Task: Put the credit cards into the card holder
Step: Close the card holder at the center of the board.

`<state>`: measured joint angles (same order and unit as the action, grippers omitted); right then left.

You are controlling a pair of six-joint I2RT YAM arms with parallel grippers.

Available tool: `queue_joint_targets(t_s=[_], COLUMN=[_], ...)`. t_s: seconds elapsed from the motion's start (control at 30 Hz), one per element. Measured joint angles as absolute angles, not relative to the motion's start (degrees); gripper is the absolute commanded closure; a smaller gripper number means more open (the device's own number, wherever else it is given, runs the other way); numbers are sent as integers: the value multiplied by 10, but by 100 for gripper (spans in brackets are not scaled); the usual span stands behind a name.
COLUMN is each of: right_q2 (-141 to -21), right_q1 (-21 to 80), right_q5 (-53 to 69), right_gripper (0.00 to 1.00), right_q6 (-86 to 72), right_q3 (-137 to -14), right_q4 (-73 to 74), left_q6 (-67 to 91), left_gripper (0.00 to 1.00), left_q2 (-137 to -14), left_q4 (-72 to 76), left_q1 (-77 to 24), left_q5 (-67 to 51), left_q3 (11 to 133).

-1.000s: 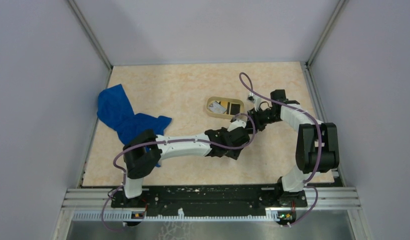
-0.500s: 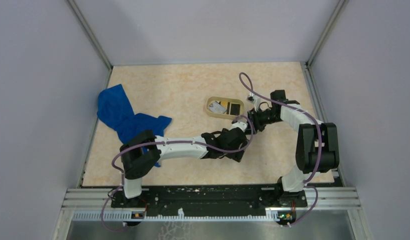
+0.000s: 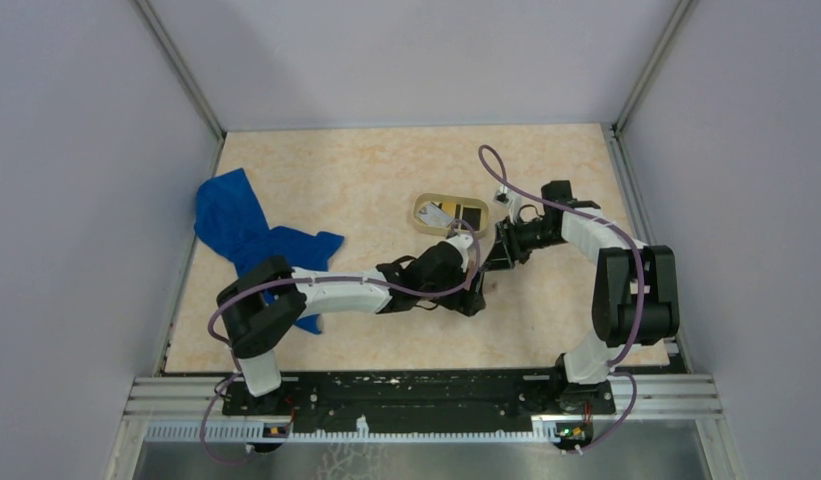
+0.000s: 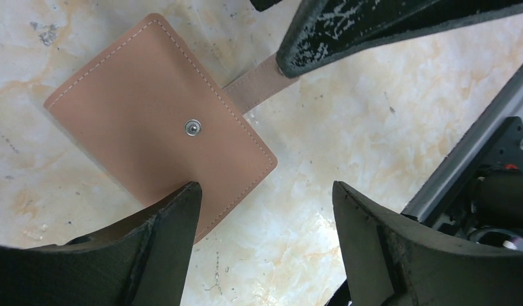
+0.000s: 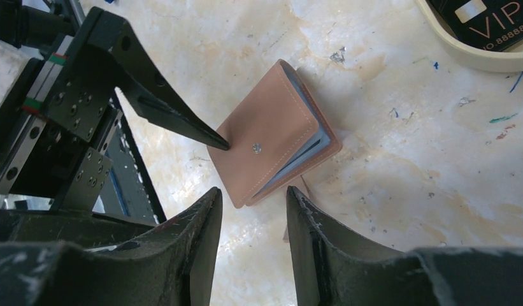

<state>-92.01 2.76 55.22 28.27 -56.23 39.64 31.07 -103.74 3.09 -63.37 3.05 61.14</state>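
The card holder is a tan sleeve with a metal snap, lying on the table, its grey-blue inner face showing at one edge. Its strap runs under a right fingertip. My left gripper is open, one fingertip over the holder's edge. My right gripper is open a little, with the holder's corner at its tips. In the top view both grippers meet over the holder. The black card and the white card lie in the oval tray.
A blue cloth lies crumpled at the left of the table. The tan tray's rim with the black card sits just beyond the holder. The metal rail runs along the near edge.
My left arm has shifted slightly left, and its gripper has turned over the holder. My right gripper has shifted slightly toward the holder.
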Motion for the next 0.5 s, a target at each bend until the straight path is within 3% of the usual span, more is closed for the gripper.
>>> queue_joint_targets(t_s=[0.5], right_q2=[-958], right_q1=[72], right_q5=[583], right_gripper=[79], right_q6=[278], right_q3=[-559], right_q4=[392], left_q6=[342], left_gripper=[28], left_q2=[-1031], left_q4=[121], left_q1=[-619], left_q5=[-16], left_q3=[564])
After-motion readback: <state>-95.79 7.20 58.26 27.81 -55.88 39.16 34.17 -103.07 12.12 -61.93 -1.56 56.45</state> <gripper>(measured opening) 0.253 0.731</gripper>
